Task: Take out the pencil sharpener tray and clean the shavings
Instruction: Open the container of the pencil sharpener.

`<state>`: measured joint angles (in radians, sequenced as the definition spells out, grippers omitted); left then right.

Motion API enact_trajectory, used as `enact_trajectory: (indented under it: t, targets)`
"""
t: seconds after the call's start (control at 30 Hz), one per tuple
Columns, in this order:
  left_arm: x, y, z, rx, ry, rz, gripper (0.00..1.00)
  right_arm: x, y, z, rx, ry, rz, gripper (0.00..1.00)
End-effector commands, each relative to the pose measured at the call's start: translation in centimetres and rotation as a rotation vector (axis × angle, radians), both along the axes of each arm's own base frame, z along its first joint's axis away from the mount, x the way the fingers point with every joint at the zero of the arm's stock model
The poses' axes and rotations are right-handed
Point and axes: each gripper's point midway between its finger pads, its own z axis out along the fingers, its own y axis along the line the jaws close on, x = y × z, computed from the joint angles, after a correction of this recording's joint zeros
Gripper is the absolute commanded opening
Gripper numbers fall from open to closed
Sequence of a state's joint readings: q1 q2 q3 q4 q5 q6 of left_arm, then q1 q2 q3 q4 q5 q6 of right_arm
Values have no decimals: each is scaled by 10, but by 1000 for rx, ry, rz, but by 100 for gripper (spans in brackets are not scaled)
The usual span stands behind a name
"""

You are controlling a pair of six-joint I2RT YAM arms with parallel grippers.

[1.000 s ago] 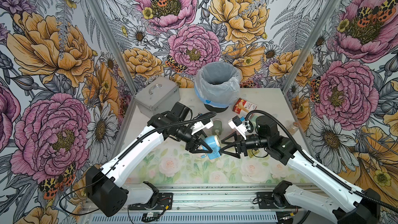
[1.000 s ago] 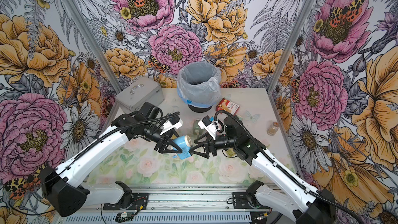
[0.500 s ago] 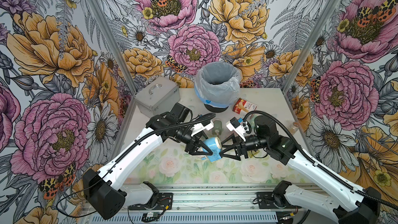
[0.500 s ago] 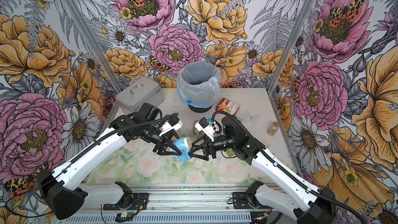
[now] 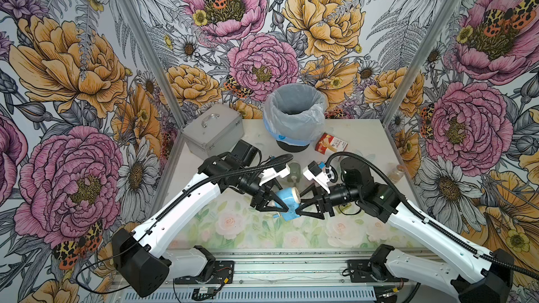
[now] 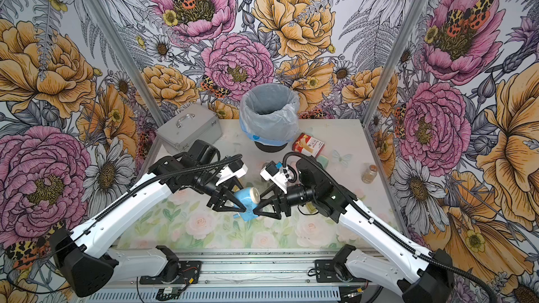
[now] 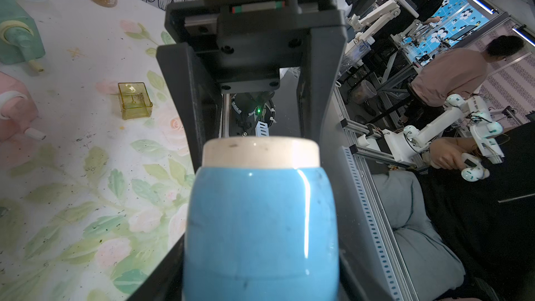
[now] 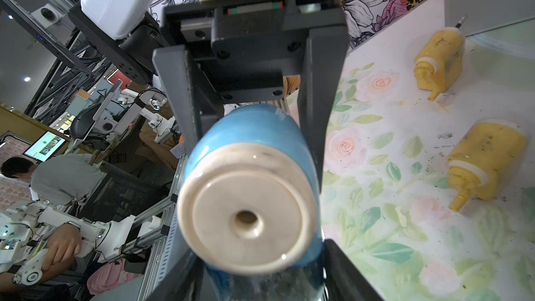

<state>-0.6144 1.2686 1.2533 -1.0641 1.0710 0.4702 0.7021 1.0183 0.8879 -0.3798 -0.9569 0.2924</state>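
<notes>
The left gripper [image 5: 280, 203] is clamping and the right gripper [image 5: 298, 206] is closing on the glossy blue barrel-shaped pencil sharpener [image 5: 287, 196] above the rose-printed table mat [image 5: 233, 228], where dark shavings [image 8: 444, 136] are lying scattered; flowered walls [image 5: 262, 53] are enclosing everything.

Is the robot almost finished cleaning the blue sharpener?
Not yet. Done: one clear yellow tray lies out on the table. In hand: the left fingers hold the blue pencil sharpener up, the right fingers straddle it. Left: seemingly pulling its tray and getting the scattered shavings into the bin.
</notes>
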Motion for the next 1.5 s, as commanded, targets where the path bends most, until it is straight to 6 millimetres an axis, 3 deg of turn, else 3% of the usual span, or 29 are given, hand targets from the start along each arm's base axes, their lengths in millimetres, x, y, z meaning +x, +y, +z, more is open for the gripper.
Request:
enact_trajectory:
  t: [0.0,0.07,0.2,0.9,1.47]
  targets:
    - [-5,0,25,-79,-84,-24,2,-2,2,9,2,-30,11,55]
    - [-5,1,24,-76,-82,-18,2,-2,1,10,1,-34,8,44]
    - [-6,3,22,-75,-73,-15,2,-1,0,15,1,-49,0,32]
    - [-1,12,6,-41,-42,30,2,11,-16,38,28,-99,-77,30]
    - [16,22,18,-47,-102,107,2,27,-28,49,39,-138,-162,29]
